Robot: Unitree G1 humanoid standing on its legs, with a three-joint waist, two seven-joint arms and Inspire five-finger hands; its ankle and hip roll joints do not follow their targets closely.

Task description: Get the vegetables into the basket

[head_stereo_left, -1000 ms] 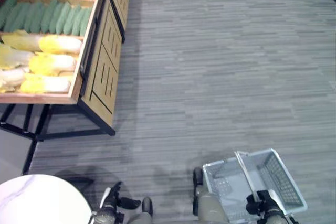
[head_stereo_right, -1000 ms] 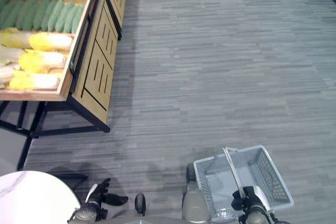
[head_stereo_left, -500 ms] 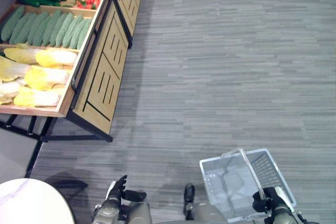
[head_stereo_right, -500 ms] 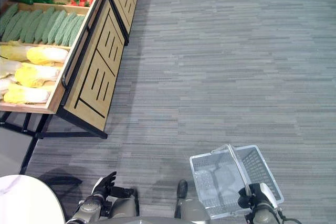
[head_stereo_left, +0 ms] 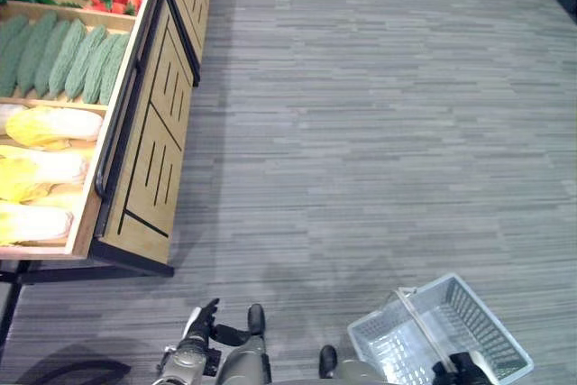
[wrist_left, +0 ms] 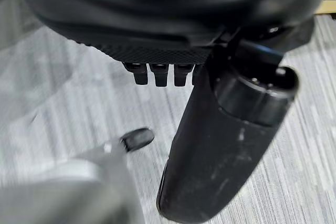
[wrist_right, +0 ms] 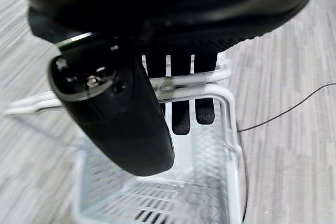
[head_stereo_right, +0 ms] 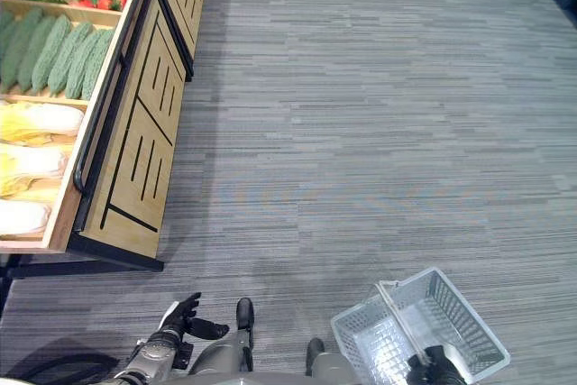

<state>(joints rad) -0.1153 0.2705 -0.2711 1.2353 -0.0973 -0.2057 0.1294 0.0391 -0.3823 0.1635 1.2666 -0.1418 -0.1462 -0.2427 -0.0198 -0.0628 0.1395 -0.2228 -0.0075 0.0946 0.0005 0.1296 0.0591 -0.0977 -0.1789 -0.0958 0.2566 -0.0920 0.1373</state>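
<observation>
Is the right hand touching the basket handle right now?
Touching. In the right wrist view the right hand has its fingers curled over the white basket handle, thumb in front of it.

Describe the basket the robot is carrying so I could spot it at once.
Start at the long wooden produce stand with its trays of green, yellow and red vegetables, then look across the grey striped floor to the opposite lower corner. The pale grey plastic basket hangs there, empty, its thin handle held in the right hand.

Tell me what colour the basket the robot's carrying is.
Pale grey: the plastic basket, held by the right hand. It shows best in the left eye view.
</observation>
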